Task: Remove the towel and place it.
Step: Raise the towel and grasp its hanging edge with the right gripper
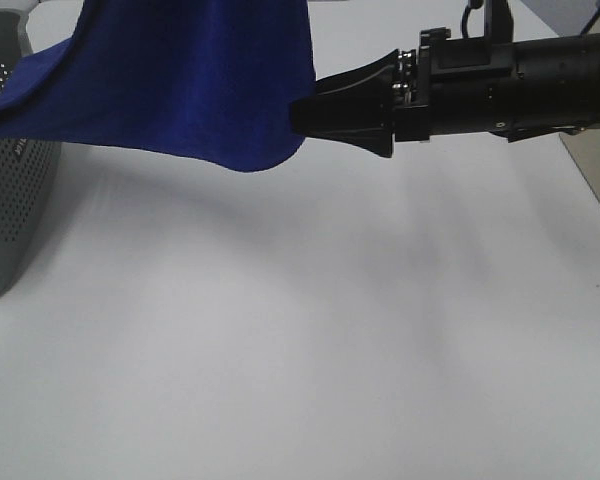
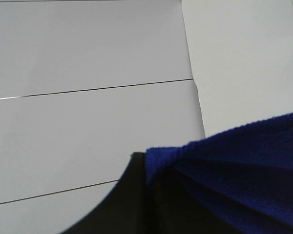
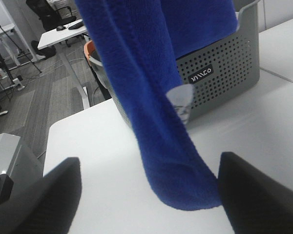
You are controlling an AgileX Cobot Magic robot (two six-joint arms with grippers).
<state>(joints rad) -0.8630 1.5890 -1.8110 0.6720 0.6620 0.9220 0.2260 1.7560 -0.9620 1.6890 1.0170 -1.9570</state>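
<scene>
right wrist | right gripper point(image 3: 147, 165) spread, towel point(image 3: 136, 87) between | left gripper point(image 2: 145, 168) pinching, seemingly

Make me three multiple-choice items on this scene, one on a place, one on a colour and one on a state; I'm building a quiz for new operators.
1. In the high view, where does the grey basket stand on the table?
A. In the centre
B. At the left edge
C. Under the right arm

2. What colour is the tag on the towel?
A. Red
B. Yellow
C. White

3. How is the right claw?
A. Open, with the towel hanging between its fingers
B. Shut on the basket's rim
C. Shut on the tag

Key:
1 B: the high view's left border cuts the basket.
2 C: the right wrist view shows a pale white tab on the towel's edge.
3 A: its two fingers stand wide apart on either side of the cloth.
</scene>
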